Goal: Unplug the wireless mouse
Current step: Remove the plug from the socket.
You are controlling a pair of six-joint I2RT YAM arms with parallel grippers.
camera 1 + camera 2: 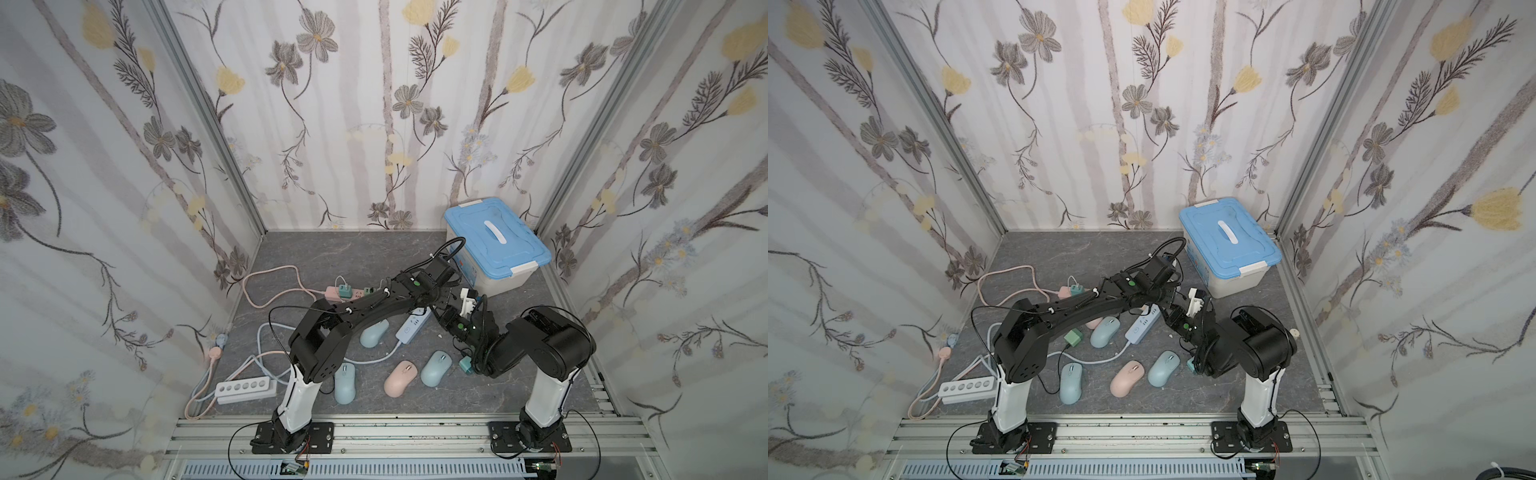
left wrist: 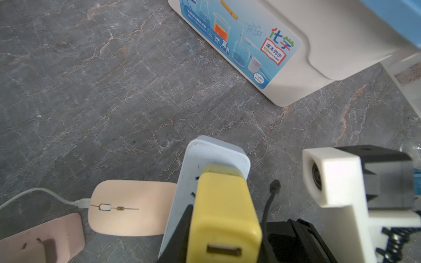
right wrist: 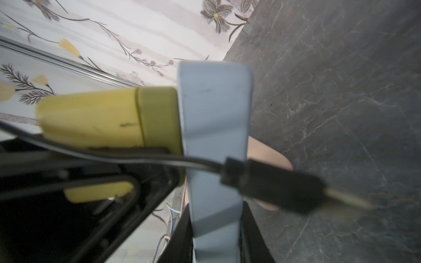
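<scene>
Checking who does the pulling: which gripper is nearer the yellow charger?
Left. The left gripper is closed on the yellow charger itself. The right gripper clamps the pale blue power strip that the charger is plugged into, farther along it.

Grey marbled tabletop bears several blue and pink mice, power strips and a blue-lidded box.

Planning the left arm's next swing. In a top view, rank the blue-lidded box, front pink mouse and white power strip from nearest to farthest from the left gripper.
From the left gripper:
1. Blue-lidded box, just behind it, on the right.
2. Pink mouse, toward the front.
3. White power strip, front left.
</scene>
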